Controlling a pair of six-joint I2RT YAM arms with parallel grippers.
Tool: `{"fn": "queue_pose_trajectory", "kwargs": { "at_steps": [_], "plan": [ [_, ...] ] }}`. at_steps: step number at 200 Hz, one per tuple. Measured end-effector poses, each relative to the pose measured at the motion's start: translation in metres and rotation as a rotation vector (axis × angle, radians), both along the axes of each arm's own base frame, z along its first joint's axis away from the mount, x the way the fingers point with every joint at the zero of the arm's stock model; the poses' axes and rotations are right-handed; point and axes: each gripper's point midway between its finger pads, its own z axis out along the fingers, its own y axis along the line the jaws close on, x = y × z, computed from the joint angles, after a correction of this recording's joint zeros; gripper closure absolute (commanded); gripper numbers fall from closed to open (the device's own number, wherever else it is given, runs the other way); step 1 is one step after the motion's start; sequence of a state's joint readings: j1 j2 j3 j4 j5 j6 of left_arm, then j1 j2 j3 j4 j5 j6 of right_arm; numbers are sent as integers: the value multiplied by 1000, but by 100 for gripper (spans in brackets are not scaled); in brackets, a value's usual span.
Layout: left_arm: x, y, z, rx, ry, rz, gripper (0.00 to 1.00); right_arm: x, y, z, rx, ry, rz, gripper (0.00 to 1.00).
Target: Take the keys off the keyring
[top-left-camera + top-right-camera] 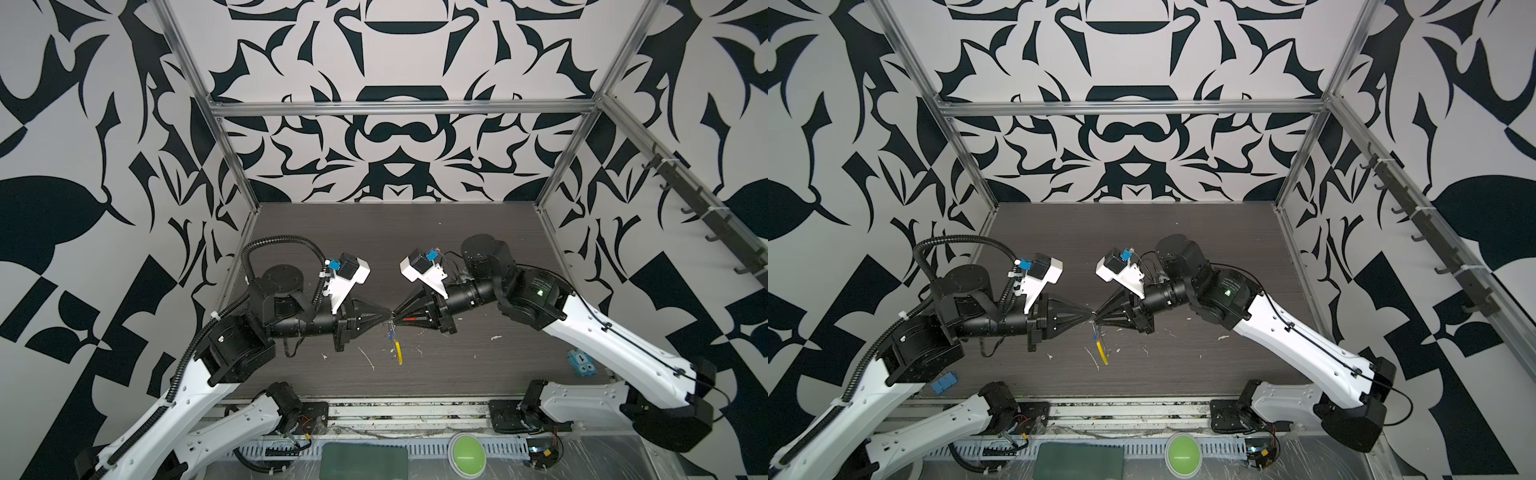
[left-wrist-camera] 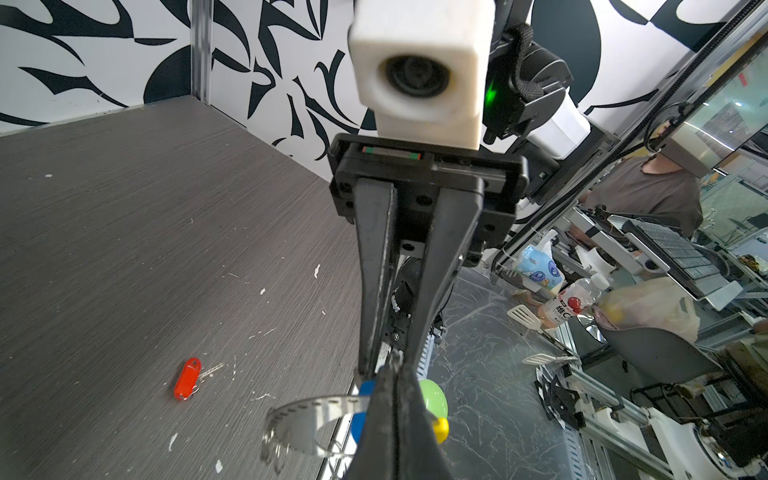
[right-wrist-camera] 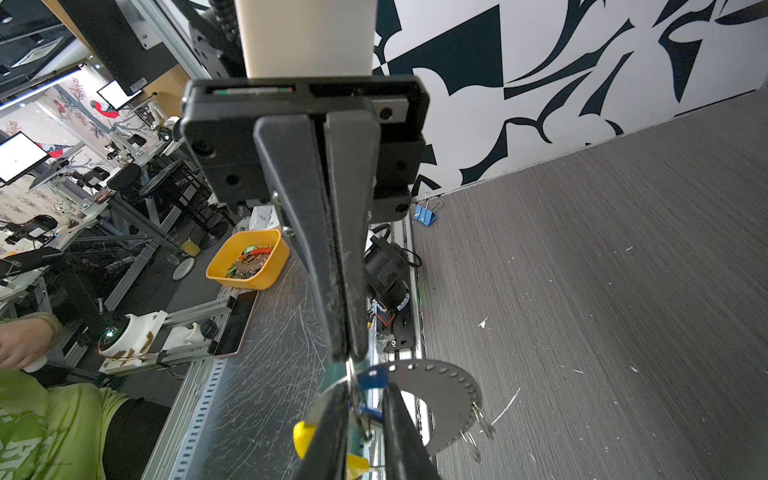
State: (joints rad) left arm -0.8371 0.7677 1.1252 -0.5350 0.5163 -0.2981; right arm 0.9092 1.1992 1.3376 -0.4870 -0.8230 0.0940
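While the keyring (image 2: 307, 409) is held aloft: it is clamped by the closed left gripper (image 1: 386, 320), above the table (image 2: 124, 249).
right gripper (image 1: 397, 321): jaws are seen slightly parted about the blue key (image 3: 372, 380); whether it is gripped cannot be told.
blue key: should be pinched by its head and drawn along the ring to its opening, ring kept steady.
red key (image 2: 187, 378): already laid loose on the table.
yellow bin (image 3: 257, 281): keys and tags are heaped inside, outside the cell.

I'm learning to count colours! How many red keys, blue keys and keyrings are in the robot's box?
Red key: 1, lying on the table
Blue key: 1, up by the keyring
Keyring: 1
Total: 3
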Motion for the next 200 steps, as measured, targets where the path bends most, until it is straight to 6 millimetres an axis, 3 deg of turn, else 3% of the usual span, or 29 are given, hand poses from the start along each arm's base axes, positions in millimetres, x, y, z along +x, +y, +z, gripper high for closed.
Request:
{"fn": "queue_pose_trajectory", "kwargs": {
  "at_steps": [185,200],
  "plan": [
    [1,4,3,-8,-16,25,100,-1,1,-6,3,10,8,81],
    [1,5,4,-9,-18,25,100,0,2,-6,5,10,8,85]
  ]
}}
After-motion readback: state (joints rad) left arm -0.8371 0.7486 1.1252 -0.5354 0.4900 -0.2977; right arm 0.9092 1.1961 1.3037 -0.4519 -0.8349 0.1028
